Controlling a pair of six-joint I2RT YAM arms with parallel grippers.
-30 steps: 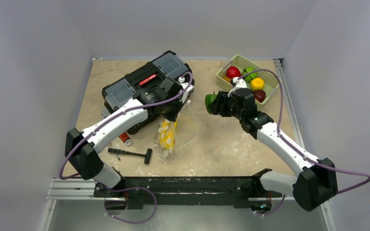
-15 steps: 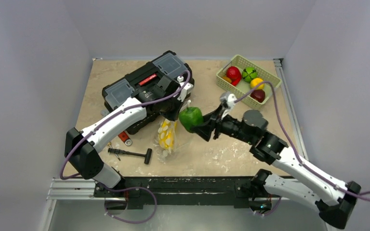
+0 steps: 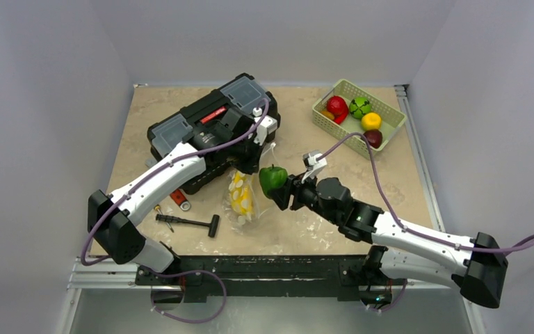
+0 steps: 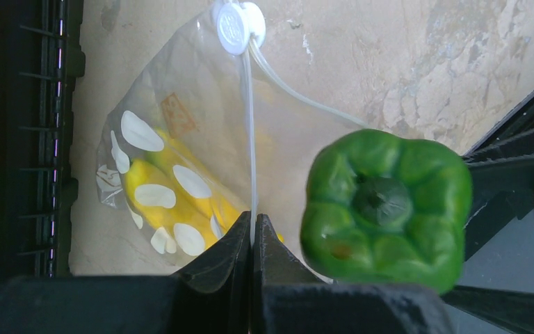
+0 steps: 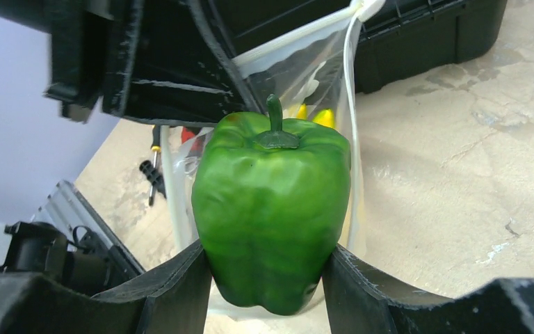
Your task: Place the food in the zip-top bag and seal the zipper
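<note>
Beside the toolbox (image 3: 181,132), the left gripper (image 4: 252,229) had its jaws pressed together on the zipper (image 4: 250,139). It held one lip of the bag (image 4: 181,160) up off the table, seemingly so that the mouth gaped toward the other arm. Yellow food (image 4: 160,202) already lay at the bottom of the bag. Just right of that lip hung the pepper (image 5: 271,209), stem up and clamped at its lower flanks by the right gripper (image 5: 270,278). This grip probably left the pepper's body free to pass between the lips. The pepper sat at the mouth and was not yet inside. Far right, the basket (image 3: 389,115) held six more pieces of food awaiting their turn. A second before, the pepper had been well apart from the bag, nearer the basket, with the right arm hiding part of the basket. Since then the arm had swung left, bringing the pepper to the opening. The left gripper had kept its pinch throughout and had barely shifted.
</note>
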